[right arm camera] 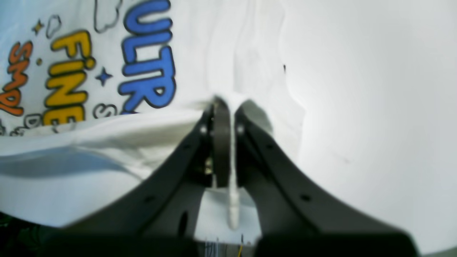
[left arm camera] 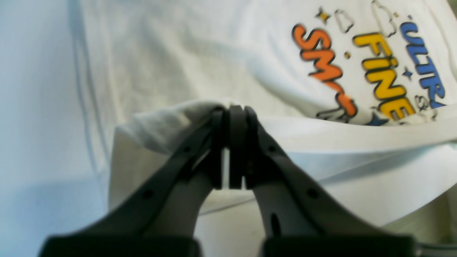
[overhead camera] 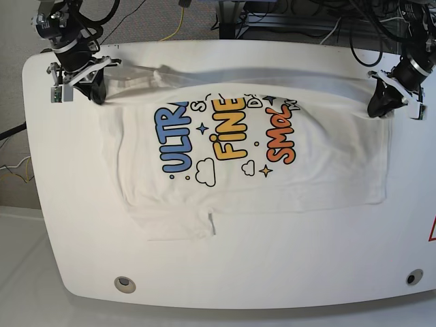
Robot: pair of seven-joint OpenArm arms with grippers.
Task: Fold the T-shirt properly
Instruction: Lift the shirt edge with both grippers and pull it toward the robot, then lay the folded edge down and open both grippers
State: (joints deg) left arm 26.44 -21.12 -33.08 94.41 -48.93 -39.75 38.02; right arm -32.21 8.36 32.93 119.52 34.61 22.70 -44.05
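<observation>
**K:** Fingers on both sides are clamped tight on cloth. Left gripper (left arm camera: pixel 230 146) pinches a bunched edge of the T-shirt (overhead camera: pixel 252 163); right gripper (right arm camera: pixel 226 142) has a thin white fold squeezed between its pads.

**M:** Where's the shirt?

**K:** Lying across the counter (overhead camera: pixel 225 272), print facing up, words ULTRA, FiNE, SMOL readable in the base view. Far edge is lifted and drawn into a line between the two grippers, with a rolled lip over the top of the print. Near part lies flat, one sleeve sticking out at the front.

**M:** Why hold both ends?

**K:** My read: a matched pinch at each end keeps that edge taut and straight, so it can travel as one line and the fold lands square. Let one side go and the edge sags.

**M:** Arm pose?

**K:** Spread wide, both at the far side of the counter, one near each far corner. Right arm (overhead camera: pixel 71 58) sits on the base view's left, left arm (overhead camera: pixel 398 85) on its right. Both wrists angle down at the cloth, fingers raised, well above the surface.

**M:** Risk?

**K:** Uneven pull skews the crease. Looks like an early fold, most still to do.
</observation>
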